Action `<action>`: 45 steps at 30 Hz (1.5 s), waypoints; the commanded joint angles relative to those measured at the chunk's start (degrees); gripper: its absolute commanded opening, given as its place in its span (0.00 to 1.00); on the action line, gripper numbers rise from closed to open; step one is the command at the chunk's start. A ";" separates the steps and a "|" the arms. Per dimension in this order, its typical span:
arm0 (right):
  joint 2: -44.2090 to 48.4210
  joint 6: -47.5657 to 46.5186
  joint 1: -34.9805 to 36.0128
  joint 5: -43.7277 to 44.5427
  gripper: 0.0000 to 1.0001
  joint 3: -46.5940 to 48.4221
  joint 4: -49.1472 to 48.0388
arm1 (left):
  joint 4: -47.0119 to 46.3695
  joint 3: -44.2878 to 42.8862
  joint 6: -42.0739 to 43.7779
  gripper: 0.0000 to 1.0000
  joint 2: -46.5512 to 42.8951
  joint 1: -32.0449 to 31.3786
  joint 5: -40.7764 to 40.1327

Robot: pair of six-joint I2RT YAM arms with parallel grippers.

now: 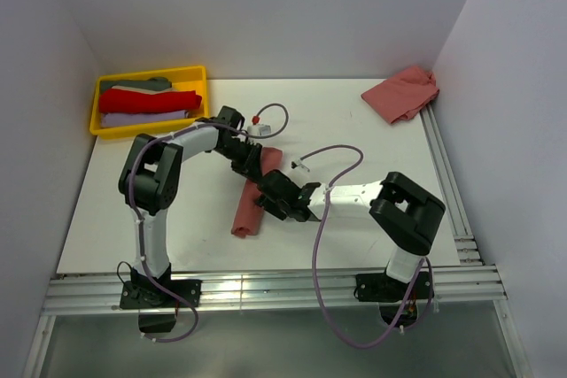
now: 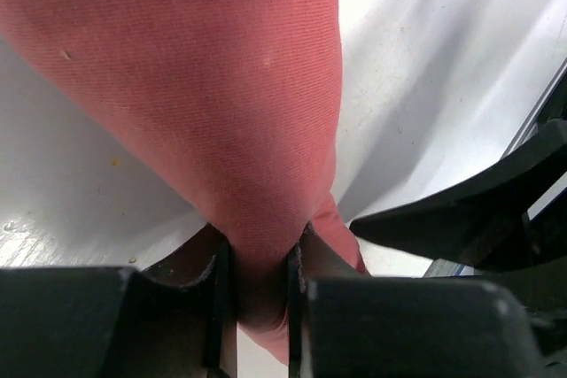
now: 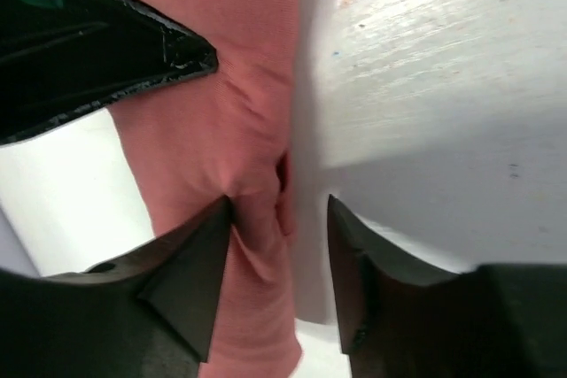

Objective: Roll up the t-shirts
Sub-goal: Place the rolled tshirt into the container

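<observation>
One salmon-red t-shirt (image 1: 246, 217) lies rolled into a long tube on the white table, running from the middle toward the front. My left gripper (image 1: 253, 162) is near the roll's middle, and in the left wrist view its jaws (image 2: 260, 250) pinch a narrow fold of the cloth (image 2: 221, 86). My right gripper (image 1: 273, 201) sits at the roll's middle with jaws apart (image 3: 279, 210). Its left finger touches the cloth (image 3: 221, 130) and its right finger stands off it over bare table. A second t-shirt (image 1: 403, 92) lies crumpled at the back right corner.
A yellow tray (image 1: 197, 72) at the back left holds folded red, grey and pale clothes. Walls close the table on the left, back and right. A metal rail (image 1: 266, 289) runs along the front edge and another up the right side. Each arm's cable loops above the table.
</observation>
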State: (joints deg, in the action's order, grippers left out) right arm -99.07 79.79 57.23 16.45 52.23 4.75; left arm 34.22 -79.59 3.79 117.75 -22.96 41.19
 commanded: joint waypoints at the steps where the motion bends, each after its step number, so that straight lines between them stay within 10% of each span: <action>1: 2.63 -3.67 0.34 2.18 0.55 0.41 7.37 | -1.70 -2.05 2.71 0.00 2.84 -0.42 -9.63; 16: 18.29 -3.24 0.42 8.78 0.58 -3.09 15.72 | 2.01 -52.67 -4.56 0.00 19.26 16.00 -3.49; 34: 18.56 -0.86 0.77 10.89 0.57 -2.31 23.37 | -55.55 -55.50 -43.23 0.00 23.57 31.30 -2.95; 45: 11.97 -2.80 0.69 8.78 0.57 0.68 21.53 | -58.30 -45.66 -47.38 0.00 27.71 37.81 -17.81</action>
State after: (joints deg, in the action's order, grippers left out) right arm -85.82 77.62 57.52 24.32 50.41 27.14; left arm -19.73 -127.81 -40.71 145.80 14.46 28.27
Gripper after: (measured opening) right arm 0.568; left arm 0.259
